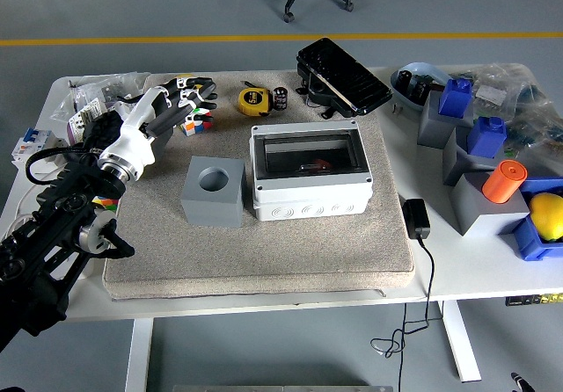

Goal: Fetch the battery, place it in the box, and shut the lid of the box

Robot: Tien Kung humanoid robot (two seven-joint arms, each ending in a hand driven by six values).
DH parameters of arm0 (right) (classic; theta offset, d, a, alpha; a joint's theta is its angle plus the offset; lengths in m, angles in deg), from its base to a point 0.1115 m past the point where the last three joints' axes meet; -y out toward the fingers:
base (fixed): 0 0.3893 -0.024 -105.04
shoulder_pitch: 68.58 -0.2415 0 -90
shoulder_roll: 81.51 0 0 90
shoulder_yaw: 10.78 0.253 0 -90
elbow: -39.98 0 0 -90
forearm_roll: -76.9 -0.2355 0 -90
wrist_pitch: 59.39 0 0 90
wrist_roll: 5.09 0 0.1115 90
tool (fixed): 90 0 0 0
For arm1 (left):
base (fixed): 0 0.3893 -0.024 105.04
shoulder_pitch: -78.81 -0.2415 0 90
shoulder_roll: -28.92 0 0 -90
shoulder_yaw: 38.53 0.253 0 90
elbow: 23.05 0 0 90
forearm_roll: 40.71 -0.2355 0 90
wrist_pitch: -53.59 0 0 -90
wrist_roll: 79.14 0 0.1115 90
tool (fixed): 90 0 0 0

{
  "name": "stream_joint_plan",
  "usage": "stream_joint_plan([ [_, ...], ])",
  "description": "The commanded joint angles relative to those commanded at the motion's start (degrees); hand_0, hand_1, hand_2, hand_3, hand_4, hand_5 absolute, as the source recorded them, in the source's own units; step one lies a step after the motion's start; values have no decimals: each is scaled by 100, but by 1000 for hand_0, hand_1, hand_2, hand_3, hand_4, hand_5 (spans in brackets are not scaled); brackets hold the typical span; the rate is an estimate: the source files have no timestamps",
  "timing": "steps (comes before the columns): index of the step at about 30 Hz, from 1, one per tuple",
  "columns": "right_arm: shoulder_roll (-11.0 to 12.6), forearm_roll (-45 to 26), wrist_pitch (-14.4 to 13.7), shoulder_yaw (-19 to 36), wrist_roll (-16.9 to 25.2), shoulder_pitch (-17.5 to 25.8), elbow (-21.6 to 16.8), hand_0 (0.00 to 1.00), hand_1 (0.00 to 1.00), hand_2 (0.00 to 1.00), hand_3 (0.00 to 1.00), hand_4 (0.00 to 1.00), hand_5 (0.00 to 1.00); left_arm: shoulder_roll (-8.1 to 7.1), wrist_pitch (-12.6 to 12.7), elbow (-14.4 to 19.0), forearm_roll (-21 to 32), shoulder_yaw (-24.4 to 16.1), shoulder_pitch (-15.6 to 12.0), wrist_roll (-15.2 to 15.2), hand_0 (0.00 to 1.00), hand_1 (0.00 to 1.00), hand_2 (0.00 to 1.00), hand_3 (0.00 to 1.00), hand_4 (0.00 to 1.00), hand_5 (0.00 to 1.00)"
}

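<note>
While your left hand (180,100) hovers with relaxed, empty fingers | battery (281,98) lies well to its right | box (310,174) lid open

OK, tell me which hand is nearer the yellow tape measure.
Left. The left hand hovers just to the left of the yellow tape measure, at the mat's far left corner. The right hand is barely in view.

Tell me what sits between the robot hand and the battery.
In the head view, a yellow tape measure lies between the left robot hand and the battery.
</note>
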Motion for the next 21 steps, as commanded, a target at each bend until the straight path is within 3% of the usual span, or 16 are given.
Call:
stream_joint_plan([
  [21,2,0,39,26,-59,24,2,661,640,649,539,884,447,-20,18,54,-11,-102,-36,4,471,598,579,642,956,468],
])
